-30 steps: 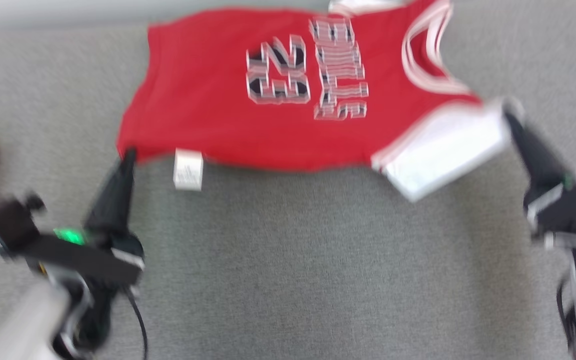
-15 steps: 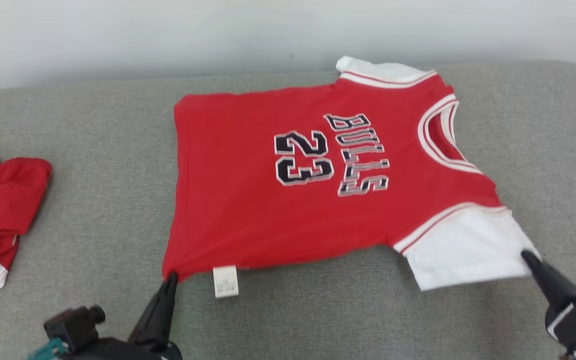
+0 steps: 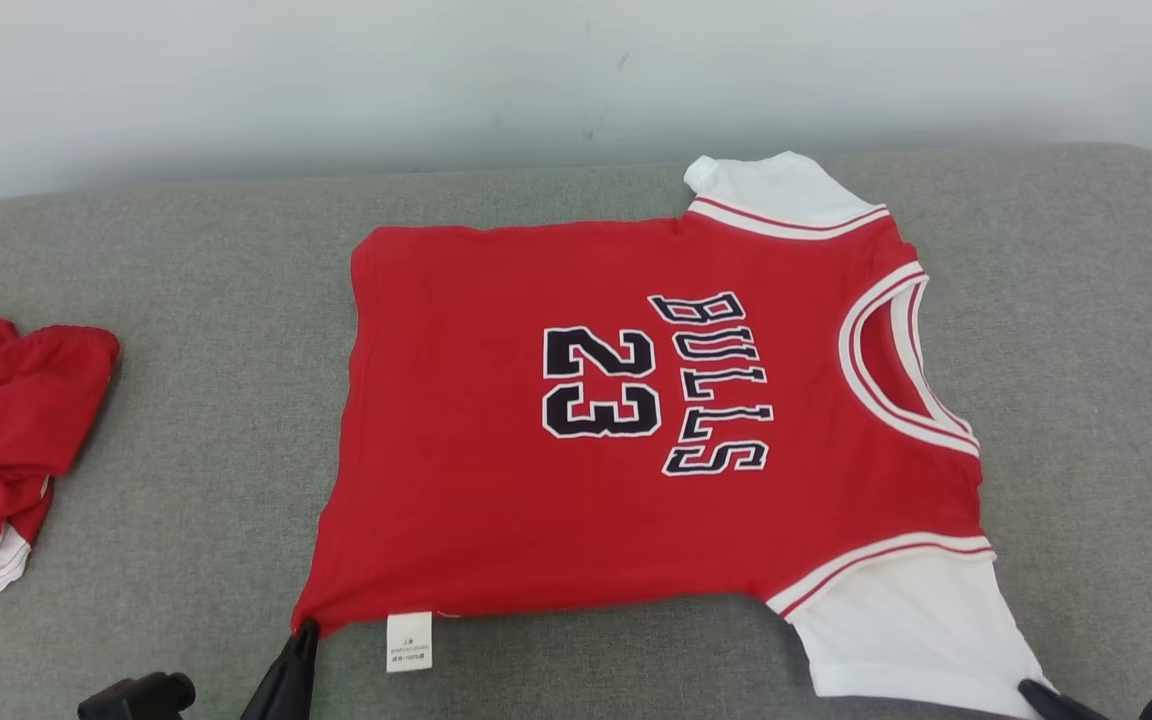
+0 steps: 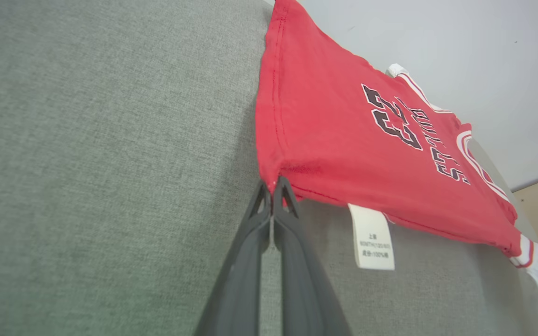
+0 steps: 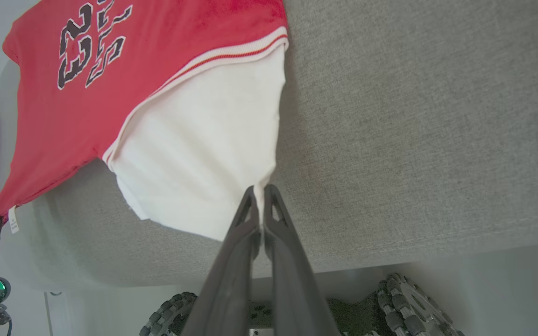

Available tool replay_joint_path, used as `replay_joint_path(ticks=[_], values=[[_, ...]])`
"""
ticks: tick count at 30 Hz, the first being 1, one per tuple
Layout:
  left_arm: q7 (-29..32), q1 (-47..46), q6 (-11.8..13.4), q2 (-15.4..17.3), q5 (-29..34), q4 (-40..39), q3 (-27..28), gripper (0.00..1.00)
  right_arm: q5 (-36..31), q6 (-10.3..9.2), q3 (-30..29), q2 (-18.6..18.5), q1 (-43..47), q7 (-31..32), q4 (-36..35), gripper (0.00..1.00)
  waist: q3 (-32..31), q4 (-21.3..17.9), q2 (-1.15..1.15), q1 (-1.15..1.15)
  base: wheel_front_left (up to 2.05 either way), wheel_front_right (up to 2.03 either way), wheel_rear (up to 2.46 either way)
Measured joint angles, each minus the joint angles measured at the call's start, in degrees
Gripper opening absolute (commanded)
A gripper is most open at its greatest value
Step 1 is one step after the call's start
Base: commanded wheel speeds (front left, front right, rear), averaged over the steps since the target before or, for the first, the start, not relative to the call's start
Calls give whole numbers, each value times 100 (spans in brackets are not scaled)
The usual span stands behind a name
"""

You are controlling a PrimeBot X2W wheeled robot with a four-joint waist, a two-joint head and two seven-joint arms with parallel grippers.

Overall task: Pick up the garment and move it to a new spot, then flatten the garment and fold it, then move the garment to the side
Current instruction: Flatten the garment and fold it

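Red jersey (image 3: 496,500) lies spread front-up on the grey bench (image 3: 186,300), its near hem corner pinched in the left fingers (image 4: 297,261) and its white sleeve tip in the right fingers (image 5: 231,261), apparently to draw it taut and flat.

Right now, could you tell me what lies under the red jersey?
The red jersey lies on the grey cushion, which shows around it. A white care label sticks out at its near hem. Anything else beneath is hidden.
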Motion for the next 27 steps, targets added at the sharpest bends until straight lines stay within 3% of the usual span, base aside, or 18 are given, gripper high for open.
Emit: replay_joint_path(ticks=[8, 13, 27], values=[[168, 254, 231, 171, 111, 78, -170, 0, -32, 0, -8, 2, 372, 394, 81, 0, -125, -36, 0, 0, 0, 0, 0], [170, 318, 245, 176, 115, -22, -188, 0, 38, 0, 46, 0, 291, 188, 49, 0, -160, -46, 0, 0, 0, 0, 0], [264, -483, 171, -124, 52, 10, -40, 0, -168, 0, 561, 1, -1230, -490, 438, 0, 18, 19, 1, 0, 0, 0, 0]])
